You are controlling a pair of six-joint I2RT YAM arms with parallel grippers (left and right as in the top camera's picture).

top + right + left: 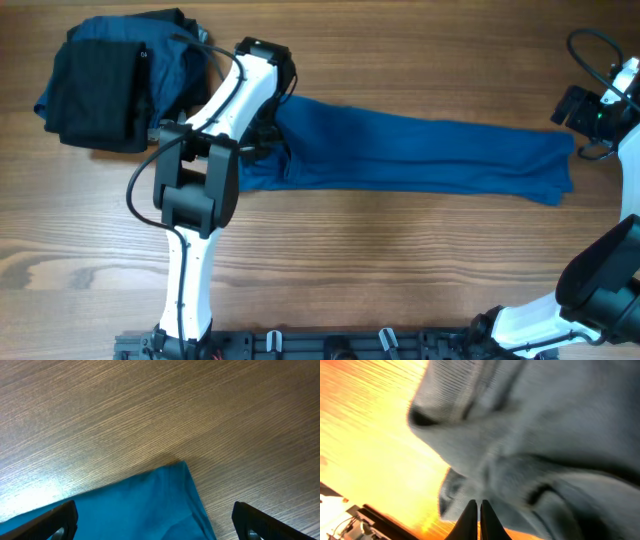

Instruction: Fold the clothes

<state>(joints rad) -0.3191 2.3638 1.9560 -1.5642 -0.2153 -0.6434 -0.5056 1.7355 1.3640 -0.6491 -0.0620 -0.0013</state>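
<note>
Overhead: the shirt [420, 155] is seen stretched in a long band across the table [400, 260]. Its left end is bunched under the left arm [225, 110], and its right hem lies just short of the right gripper [582, 120]. A dark pile [100, 85] is parked at the far-left corner, and bare wood is left along the whole near side.

Left wrist: the left gripper [479, 512] is shown pinched tight on blurred shirt folds.

Right wrist: the fingers [60, 522] are spread wide over the shirt's corner, with wood exposed beyond both edges.
</note>
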